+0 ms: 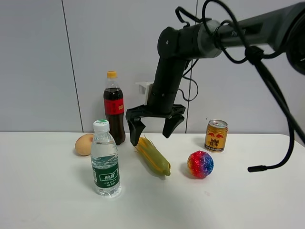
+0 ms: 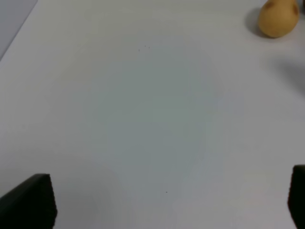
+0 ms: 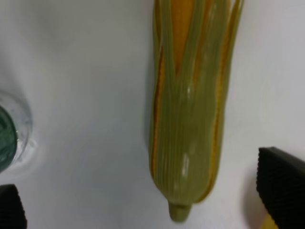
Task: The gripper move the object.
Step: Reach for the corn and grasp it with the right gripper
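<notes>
The toy ear of corn (image 1: 153, 156), yellow kernels in a green husk, lies on the white table (image 1: 47, 200) between the water bottle and the rainbow ball. My right gripper (image 1: 150, 136), a black two-fingered claw, hangs open just above the corn's far end and holds nothing. In the right wrist view the corn (image 3: 188, 119) lies lengthwise between the two spread fingertips (image 3: 281, 186). My left gripper (image 2: 162, 200) is open over bare table, with only its black fingertips (image 2: 28, 202) showing; it is not in the exterior high view.
A water bottle (image 1: 105, 160) stands left of the corn, also in the right wrist view (image 3: 9, 138). A cola bottle (image 1: 114, 107) and a tan egg (image 1: 84, 144) are behind it. A rainbow ball (image 1: 200, 164) and a gold can (image 1: 216, 135) are to the right.
</notes>
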